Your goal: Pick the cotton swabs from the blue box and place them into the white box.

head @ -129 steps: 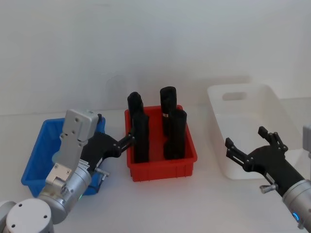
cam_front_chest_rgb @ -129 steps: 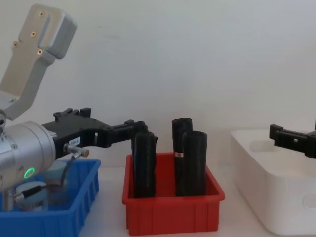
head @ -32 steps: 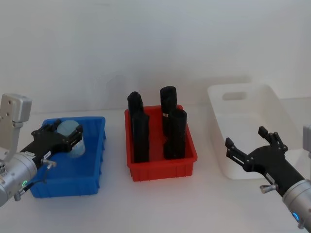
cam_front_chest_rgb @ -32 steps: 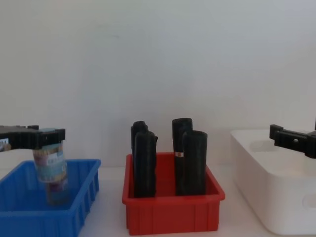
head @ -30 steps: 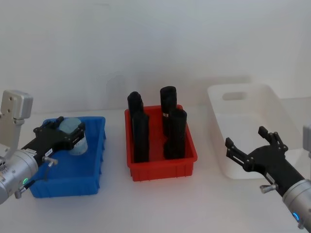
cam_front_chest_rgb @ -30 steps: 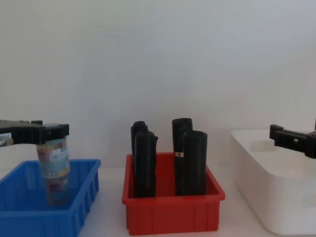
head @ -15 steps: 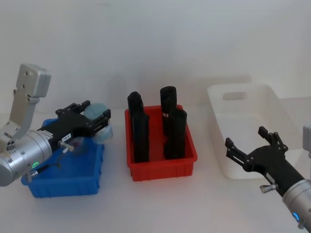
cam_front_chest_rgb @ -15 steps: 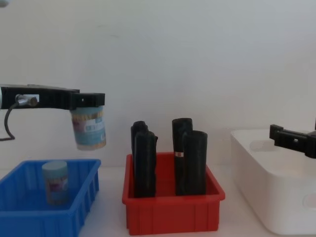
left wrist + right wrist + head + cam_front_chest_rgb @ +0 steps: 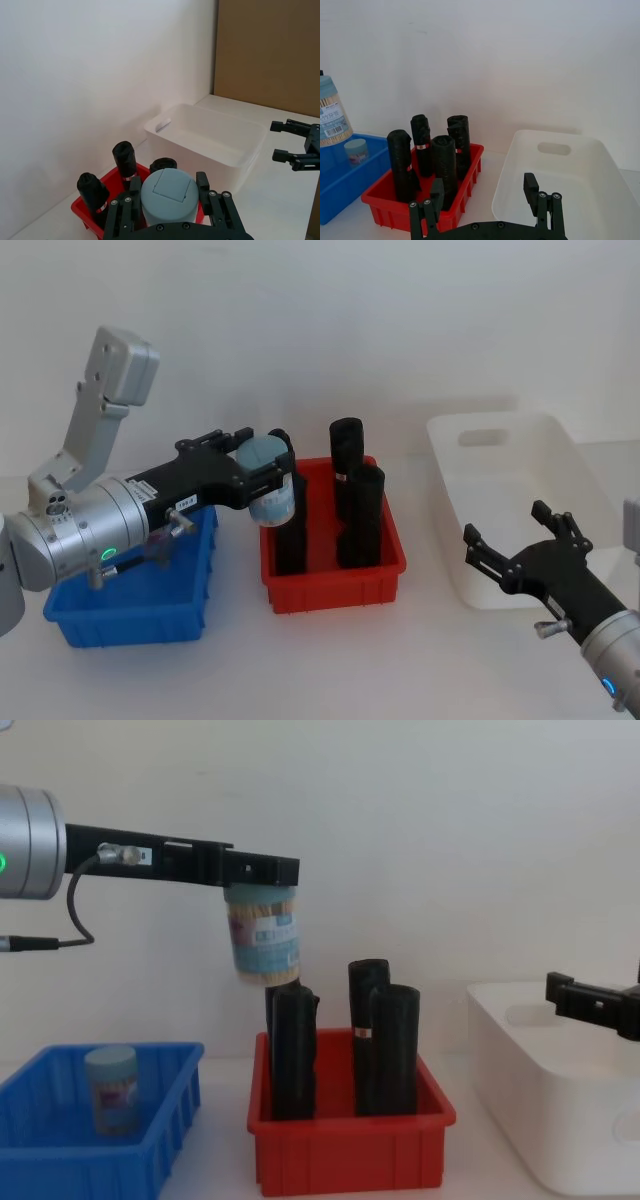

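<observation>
Above the red bin (image 9: 335, 592), left hand (image 9: 272, 468) clasps the cotton swabs (image 9: 273, 500); right hand (image 9: 508, 530) hovers unclenched.

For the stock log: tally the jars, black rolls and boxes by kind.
Jars: 2
Black rolls: 4
Boxes: 3 (blue box, red box, white box)
Total: 9

White table (image 9: 330, 665) with blue box (image 9: 130, 625), red bin (image 9: 335, 592), white box (image 9: 520, 480)
</observation>
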Controlling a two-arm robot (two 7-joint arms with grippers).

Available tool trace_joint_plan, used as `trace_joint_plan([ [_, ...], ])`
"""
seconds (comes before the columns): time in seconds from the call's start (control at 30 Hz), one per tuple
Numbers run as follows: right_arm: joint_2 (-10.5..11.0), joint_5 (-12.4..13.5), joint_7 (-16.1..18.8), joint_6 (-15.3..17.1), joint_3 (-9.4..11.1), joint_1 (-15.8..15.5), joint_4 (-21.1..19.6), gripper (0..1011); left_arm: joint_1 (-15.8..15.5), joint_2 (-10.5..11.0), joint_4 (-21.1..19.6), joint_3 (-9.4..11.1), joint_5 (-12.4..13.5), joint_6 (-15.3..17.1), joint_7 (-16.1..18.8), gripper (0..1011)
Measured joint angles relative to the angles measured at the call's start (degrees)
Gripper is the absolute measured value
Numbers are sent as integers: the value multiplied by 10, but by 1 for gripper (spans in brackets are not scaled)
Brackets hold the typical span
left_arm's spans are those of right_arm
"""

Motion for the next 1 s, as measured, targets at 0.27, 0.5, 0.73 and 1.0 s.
trace_joint_plan([
  [0.27,0,0,1,0,0,0,0,1001,-10,-6,-11,5,2,16,-18,669],
  [0.5,0,-6,23,4,-2,3,-1,1001,-15,-9,-15,8,3,24,-27,669],
  [0.73,-2,-18,61,13,-8,13,-4,1001,-18,-10,-19,10,3,29,-32,669],
  [1.0,-11,-39,119,30,-19,35,-7,1002,-20,-11,-20,11,4,32,-36,669],
])
